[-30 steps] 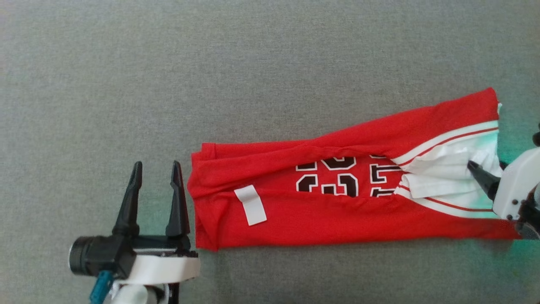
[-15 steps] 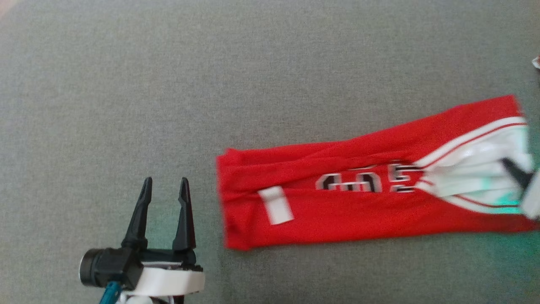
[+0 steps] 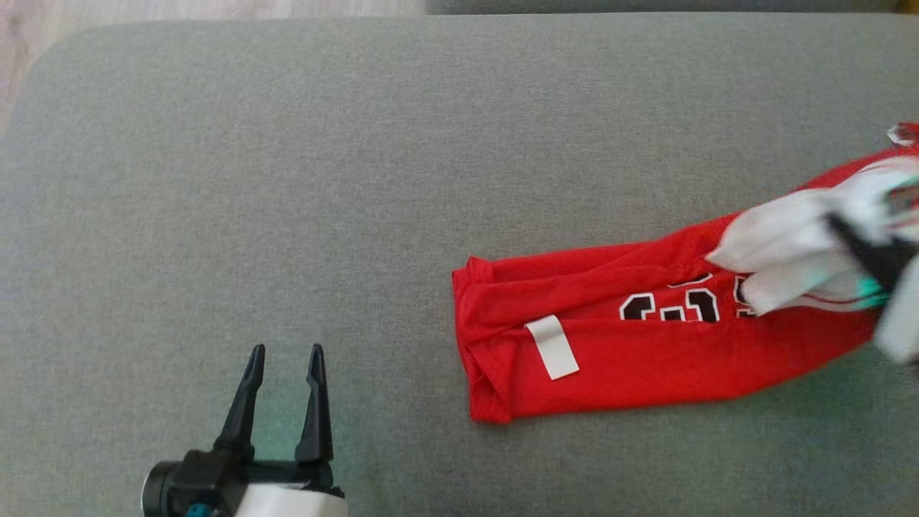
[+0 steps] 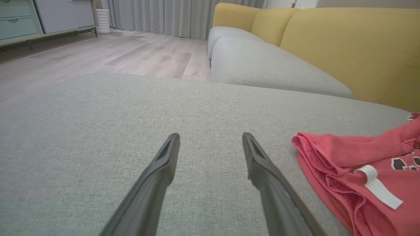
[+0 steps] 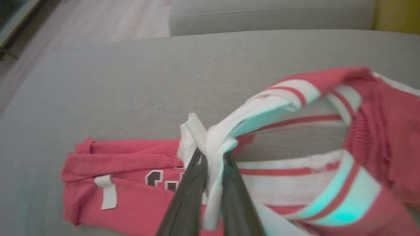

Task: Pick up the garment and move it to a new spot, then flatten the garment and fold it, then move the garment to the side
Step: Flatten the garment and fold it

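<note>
A red garment (image 3: 632,359) with black-and-white numbers and white striped sleeves lies folded lengthwise on the grey cushion (image 3: 359,179). My right gripper (image 5: 211,155) is shut on its white sleeve fabric (image 5: 216,144) and holds that end lifted off the cushion; the same gripper (image 3: 854,240) appears blurred at the right edge of the head view. The garment's hem end with a white tag (image 3: 551,347) still rests on the cushion. My left gripper (image 3: 285,352) is open and holds nothing, low at the left, well clear of the garment (image 4: 361,173).
A second grey seat cushion (image 4: 269,65) and yellow sofa backs (image 4: 344,42) lie beyond. Wooden floor (image 4: 98,55) and a cabinet (image 4: 39,16) are past the cushion's far left edge. Bare cushion spreads left of the garment.
The right gripper has lifted the sleeve end and begun folding it leftward over the garment. The head camera has shifted, bringing the cushion's far edge into view. The left gripper stays open.
</note>
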### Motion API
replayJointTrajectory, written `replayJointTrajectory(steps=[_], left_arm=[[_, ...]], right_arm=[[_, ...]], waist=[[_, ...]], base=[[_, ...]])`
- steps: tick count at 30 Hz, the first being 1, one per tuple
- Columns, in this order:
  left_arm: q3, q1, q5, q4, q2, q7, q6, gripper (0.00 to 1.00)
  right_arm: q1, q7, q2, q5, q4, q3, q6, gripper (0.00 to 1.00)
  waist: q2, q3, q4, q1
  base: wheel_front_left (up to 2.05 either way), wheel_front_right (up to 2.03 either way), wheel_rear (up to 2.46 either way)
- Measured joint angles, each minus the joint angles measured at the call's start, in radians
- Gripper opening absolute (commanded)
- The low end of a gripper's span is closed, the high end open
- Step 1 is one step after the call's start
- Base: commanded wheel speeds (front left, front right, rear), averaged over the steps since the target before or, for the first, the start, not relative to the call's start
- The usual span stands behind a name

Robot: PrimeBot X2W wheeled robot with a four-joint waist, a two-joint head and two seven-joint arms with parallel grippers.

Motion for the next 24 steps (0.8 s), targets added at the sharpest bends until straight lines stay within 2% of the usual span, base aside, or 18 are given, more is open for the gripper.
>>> replayJointTrajectory(steps=[4, 5, 7, 13, 24], left_arm=[[-0.001, -0.004, 0.000, 0.000, -0.002, 0.000, -0.008, 1.00], [-0.001, -0.004, 0.000, 0.000, -0.002, 0.000, -0.008, 1.00], [-0.010, -0.010, -0.003, 0.001, -0.002, 0.000, -0.008, 1.00], [-0.046, -0.058, -0.025, 0.015, -0.004, 0.000, -0.007, 1.00], [-0.048, -0.057, -0.028, 0.022, -0.004, 0.000, 0.003, 1.00]], right_arm=[[0.002, 0.053, 0.088, -0.005, -0.050, 0.155, 0.000, 0.00], [0.002, 0.053, 0.088, -0.005, -0.050, 0.155, 0.000, 0.00], [0.002, 0.067, 0.124, -0.015, -0.051, 0.233, 0.000, 0.00], [-0.001, 0.053, 0.203, -0.067, 0.078, 0.422, 0.000, 0.00], [-0.026, -0.056, 0.270, -0.102, 0.216, 0.472, 0.000, 0.00]], waist=[[0.0000, 0.003, 0.012, -0.0001], [0.0000, 0.003, 0.012, -0.0001], [0.0000, 0.011, 0.019, 0.0000], [0.0000, 0.024, 0.059, 0.0000], [0.0000, 0.023, 0.091, 0.0000]], base=[[0.00, 0.00, 0.00], [0.00, 0.00, 0.00], [0.00, 0.00, 0.00], [0.00, 0.00, 0.00], [0.00, 0.00, 0.00]])
